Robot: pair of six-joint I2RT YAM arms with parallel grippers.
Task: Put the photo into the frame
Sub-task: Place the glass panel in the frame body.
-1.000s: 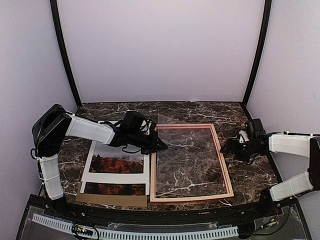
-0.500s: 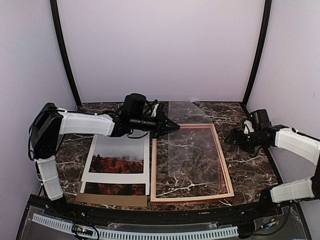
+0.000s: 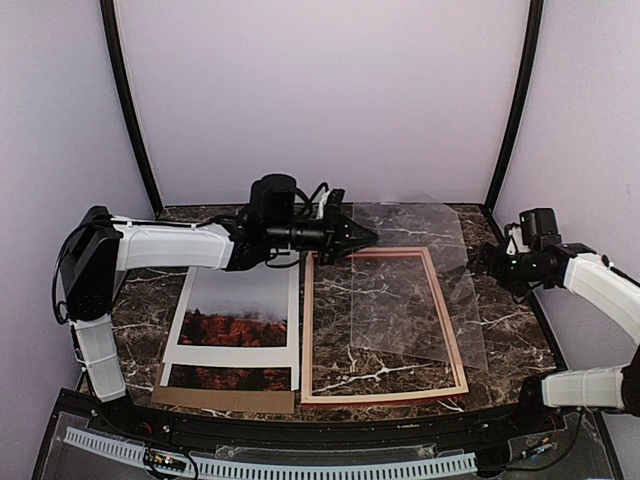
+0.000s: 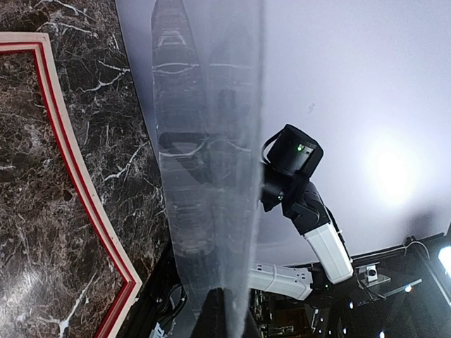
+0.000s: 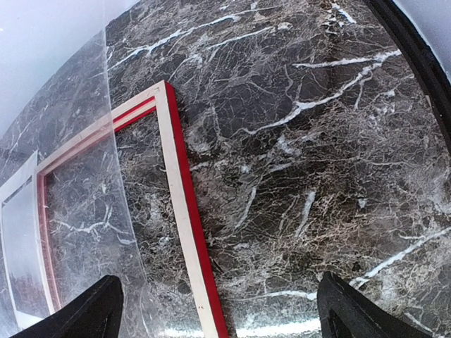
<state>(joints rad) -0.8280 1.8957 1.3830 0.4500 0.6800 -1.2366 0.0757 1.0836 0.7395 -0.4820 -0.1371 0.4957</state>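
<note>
Items: 1 frame (image 3: 385,396), 1 photo (image 3: 240,318), 1 clear sheet (image 3: 425,300) w/ edge in clenched L tool (image 3: 366,238); R tool (image 3: 480,262) released.

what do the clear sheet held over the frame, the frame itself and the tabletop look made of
The clear sheet is probably thin acrylic or similar plastic, glossy: see-through with faint glare, and its edge seems bowed. The frame is likely wood, with a pale bare face and red painted sides. The tabletop has a dark marble look with white veins and a slight sheen, possibly printed laminate.

In left hand (image 3: 367,238), clear sheet (image 3: 418,285) above frame (image 3: 385,395)
</note>
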